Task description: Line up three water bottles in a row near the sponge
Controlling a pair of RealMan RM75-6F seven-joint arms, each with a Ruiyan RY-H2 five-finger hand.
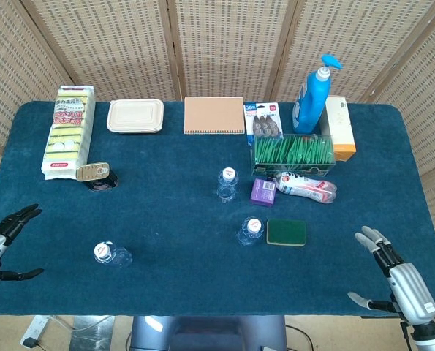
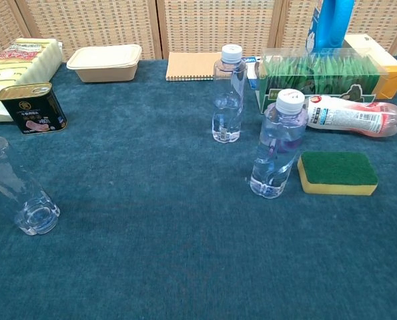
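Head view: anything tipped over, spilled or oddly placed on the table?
One thing: the red-and-white bottle lies on its side in front of the box of green packets. All three water bottles stand upright, and no spill shows. Both hands are open, holding nothing.

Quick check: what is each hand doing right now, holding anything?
Left hand: open, holding nothing, at the table's left edge.
Right hand: open, fingers spread, holding nothing.
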